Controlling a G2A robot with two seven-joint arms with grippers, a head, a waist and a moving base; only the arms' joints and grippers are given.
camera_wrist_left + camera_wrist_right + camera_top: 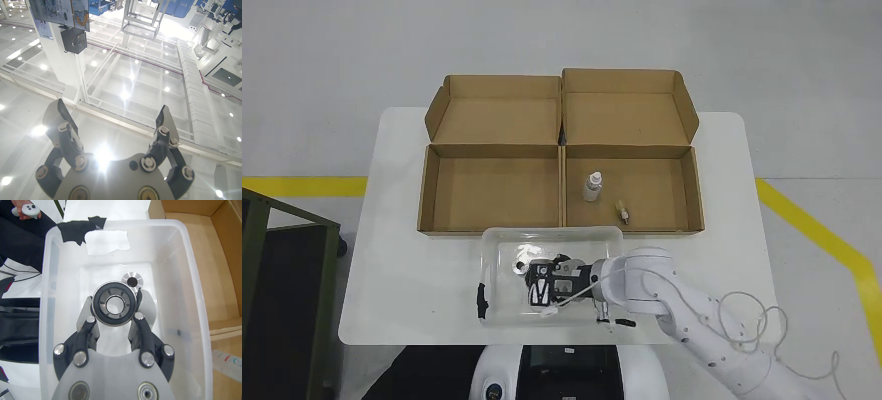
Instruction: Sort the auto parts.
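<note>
A clear plastic bin [552, 232] stands at the table's front edge, and my right gripper [539, 284] is inside it. In the right wrist view the right gripper [114, 300] is shut on a black-rimmed ring bearing [98, 303], one finger on each side of it. A silver metal collar with a dark bore [132, 281] lies on the bin floor just beyond the bearing. My left gripper [112, 106] is open, holds nothing and points up at the ceiling.
Two open cardboard boxes sit side by side behind the bin: the left box [490, 190] and the right box [662, 195], which holds a white bottle [592, 185] and a small brass part [622, 211]. Black tape [75, 231] hangs on the bin's rim.
</note>
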